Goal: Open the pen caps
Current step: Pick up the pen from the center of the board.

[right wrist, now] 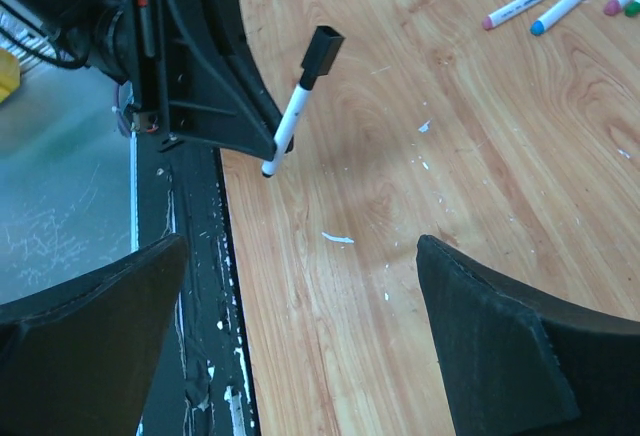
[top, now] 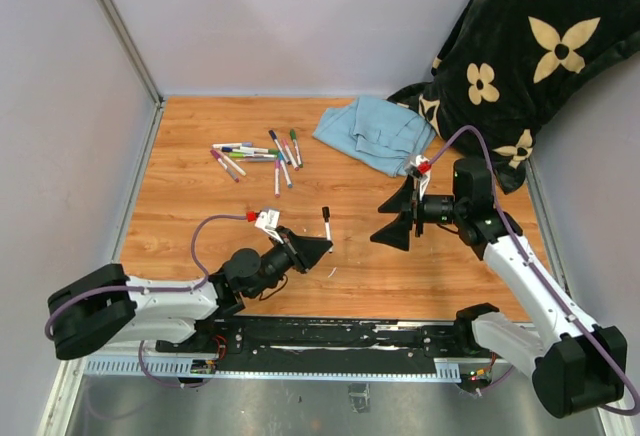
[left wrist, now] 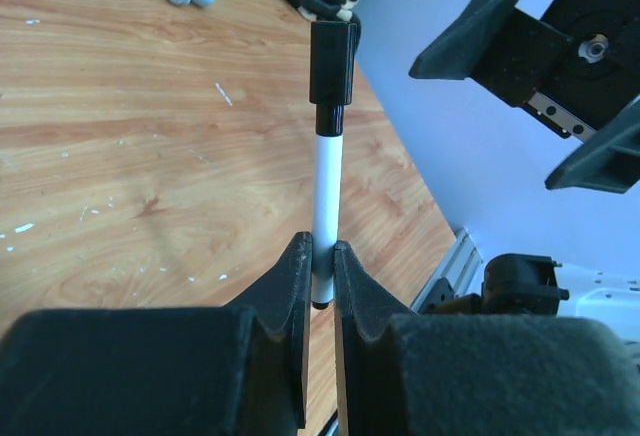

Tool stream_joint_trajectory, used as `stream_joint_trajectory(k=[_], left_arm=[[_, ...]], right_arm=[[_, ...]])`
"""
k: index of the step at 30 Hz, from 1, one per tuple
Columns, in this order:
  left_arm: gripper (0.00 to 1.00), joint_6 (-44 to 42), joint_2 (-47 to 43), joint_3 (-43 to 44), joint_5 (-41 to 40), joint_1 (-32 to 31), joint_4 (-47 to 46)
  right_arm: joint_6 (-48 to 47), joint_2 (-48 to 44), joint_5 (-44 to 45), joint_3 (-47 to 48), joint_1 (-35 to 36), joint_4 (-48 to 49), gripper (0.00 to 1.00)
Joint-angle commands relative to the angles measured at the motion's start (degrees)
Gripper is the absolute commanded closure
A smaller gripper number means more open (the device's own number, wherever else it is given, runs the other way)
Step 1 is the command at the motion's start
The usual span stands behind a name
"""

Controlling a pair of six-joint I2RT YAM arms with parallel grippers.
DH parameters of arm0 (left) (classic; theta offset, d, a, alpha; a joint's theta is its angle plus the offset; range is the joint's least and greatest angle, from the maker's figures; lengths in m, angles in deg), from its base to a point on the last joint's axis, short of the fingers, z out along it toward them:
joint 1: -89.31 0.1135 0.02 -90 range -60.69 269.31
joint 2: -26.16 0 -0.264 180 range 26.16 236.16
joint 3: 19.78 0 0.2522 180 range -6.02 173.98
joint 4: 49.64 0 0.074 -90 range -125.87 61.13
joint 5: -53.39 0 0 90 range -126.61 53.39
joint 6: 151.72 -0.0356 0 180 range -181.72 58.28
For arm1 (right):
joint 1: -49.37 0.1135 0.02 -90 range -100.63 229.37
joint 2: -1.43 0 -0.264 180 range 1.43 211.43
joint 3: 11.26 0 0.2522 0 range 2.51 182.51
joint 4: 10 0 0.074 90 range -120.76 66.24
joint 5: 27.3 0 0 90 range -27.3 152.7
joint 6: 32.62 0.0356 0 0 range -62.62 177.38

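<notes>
Gripping: the left pincer (left wrist: 320, 256) is clenched on the tail end of a thin white-barrelled marker (left wrist: 327, 186), low over the near middle of the brown wooden worktop (top: 200, 206).
Held marker: its barrel juts out from between the fingertips, away from the left arm's base, and only a short stub shows behind the grip.
Black cap: the small black plastic cap (left wrist: 332, 61) sits on the far tip of the held marker, up in the air and touching nothing else.
Right pincer: the right pincer (top: 398, 218) is released with its jaws spread wide. It hovers to the right of the held marker, facing it, apart from both cap and barrel.
Loose markers: a scatter of similar white-barrelled markers (top: 255, 156) lies flat on the far left of the worktop, well apart from both arms. Their coloured plastic caps (top: 293, 136), purple, blue, green and pink, are all on.
Cloth: a crumpled light blue cloth (top: 375, 131) lies at the far edge, right of the scatter.
Cushion: a black plush cushion with cream flowers (top: 520, 56) fills the far right corner, touching the cloth.
</notes>
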Motion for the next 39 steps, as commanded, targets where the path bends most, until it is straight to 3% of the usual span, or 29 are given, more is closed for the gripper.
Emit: stream_joint_trajectory(k=[1, 13, 39], left_arm=[[1.0, -2.1, 4.3, 1.5, -5.8, -2.3, -11.1], [1.0, -1.3, 15.1, 4.2, -9.6, -5.4, -19.9], [1.0, 0.9, 23.3, 10.9, -18.9, -9.5, -19.1]], right_arm=[[9.6, 1.2, 1.5, -1.6, -2.0, 6.6, 0.02], [14.8, 2.6, -2.1, -2.3, -4.5, 10.3, 0.02], [27.5, 5.5, -2.2, -4.2, -7.5, 18.8, 0.02]])
